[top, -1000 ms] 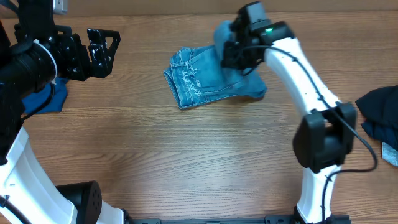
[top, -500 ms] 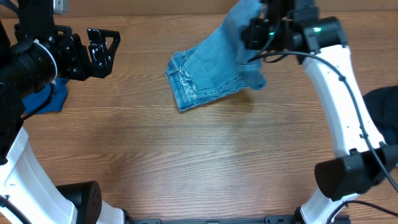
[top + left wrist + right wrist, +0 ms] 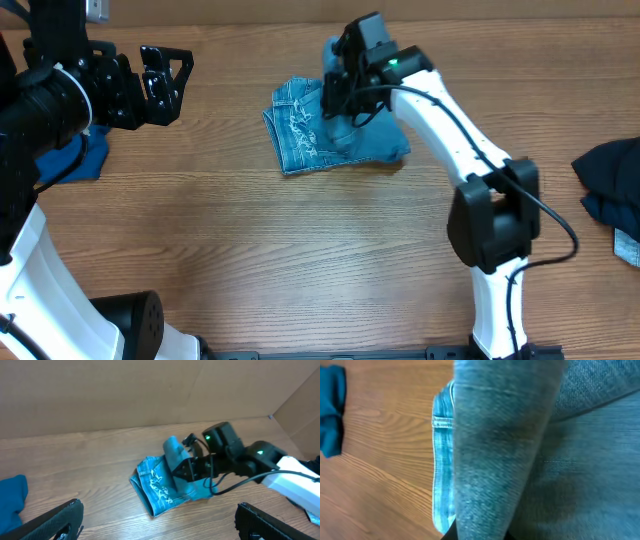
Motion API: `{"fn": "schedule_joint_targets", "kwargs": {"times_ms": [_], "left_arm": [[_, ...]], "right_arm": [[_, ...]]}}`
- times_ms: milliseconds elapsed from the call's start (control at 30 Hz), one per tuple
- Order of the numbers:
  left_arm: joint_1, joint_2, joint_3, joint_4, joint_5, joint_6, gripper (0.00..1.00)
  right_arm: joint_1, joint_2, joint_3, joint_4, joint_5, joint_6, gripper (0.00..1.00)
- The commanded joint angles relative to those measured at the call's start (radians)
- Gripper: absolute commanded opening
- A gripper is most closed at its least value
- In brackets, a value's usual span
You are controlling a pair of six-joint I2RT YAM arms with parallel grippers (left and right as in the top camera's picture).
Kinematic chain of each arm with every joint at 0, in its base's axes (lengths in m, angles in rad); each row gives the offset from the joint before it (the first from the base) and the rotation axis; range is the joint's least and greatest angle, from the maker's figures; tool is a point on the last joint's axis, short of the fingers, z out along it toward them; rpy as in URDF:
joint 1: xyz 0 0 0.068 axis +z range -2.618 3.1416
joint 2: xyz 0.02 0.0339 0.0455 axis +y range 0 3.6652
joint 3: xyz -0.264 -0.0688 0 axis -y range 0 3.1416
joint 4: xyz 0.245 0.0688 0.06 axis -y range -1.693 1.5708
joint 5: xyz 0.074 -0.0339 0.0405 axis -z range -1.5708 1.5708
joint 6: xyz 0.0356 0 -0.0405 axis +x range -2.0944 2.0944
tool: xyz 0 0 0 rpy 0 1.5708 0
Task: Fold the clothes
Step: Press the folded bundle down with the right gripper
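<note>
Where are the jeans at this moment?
In the overhead view the jeans lie bunched at the far centre of the table, under the right gripper, which is shut on a raised fold; the royal-blue garment lies far to their left.

White links (image 3: 448,112), black joints (image 3: 490,222), cables (image 3: 562,222) and left tool (image 3: 170,85); green light (image 3: 392,63) on the right arm (image 3: 470,150).

You have: brown wood-grain tabletop (image 3: 300,260) | plain tan cardboard wall (image 3: 125,395) standing along its far edge
</note>
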Motion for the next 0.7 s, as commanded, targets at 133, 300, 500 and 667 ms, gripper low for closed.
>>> {"fn": "schedule_joint_targets", "kwargs": {"times_ms": [133, 300, 500, 667], "left_arm": [[-0.003, 0.004, -0.004, -0.001, 0.016, 0.012, 1.00], [-0.003, 0.004, -0.004, -0.001, 0.016, 0.012, 1.00], [-0.003, 0.004, -0.004, -0.001, 0.016, 0.012, 1.00], [-0.003, 0.004, -0.004, -0.001, 0.016, 0.012, 1.00]], "right_arm": [[0.051, 0.016, 0.024, 0.033, -0.034, -0.024, 0.04], [0.069, 0.063, 0.023, 0.031, -0.034, 0.002, 0.04], [0.093, 0.097, 0.011, 0.031, -0.037, -0.004, 0.04], [0.125, 0.097, 0.011, 0.027, -0.037, 0.016, 0.04]]}}
